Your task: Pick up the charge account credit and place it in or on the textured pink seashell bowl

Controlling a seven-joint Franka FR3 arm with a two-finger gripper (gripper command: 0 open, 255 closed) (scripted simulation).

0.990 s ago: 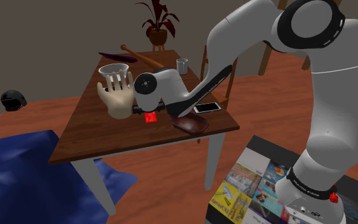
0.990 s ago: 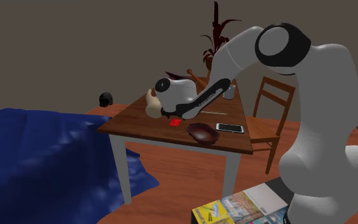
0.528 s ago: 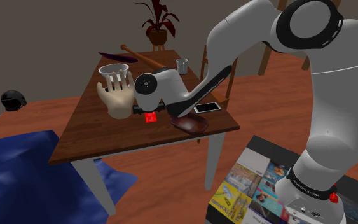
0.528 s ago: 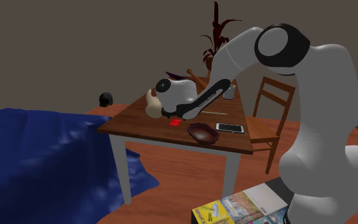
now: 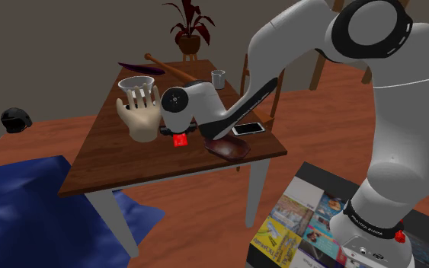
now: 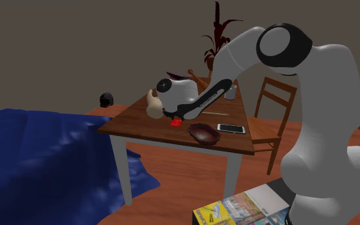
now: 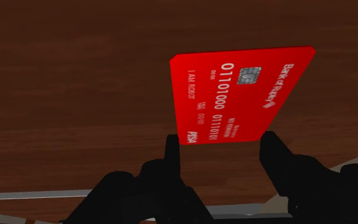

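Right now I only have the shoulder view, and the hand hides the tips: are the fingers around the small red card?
Observer: In the wrist view the black fingers stand apart, on either side of the near short edge of the red bank card. I cannot confirm contact.
Operator: Which face is up?
Observer: The printed one. A chip and numbers show, with the dark wooden table under it.
Operator: Bowl free? The arm covers part of it here.
Observer: The second exterior view shows the whole rim of the dark red-brown bowl, and I can see nothing in it.
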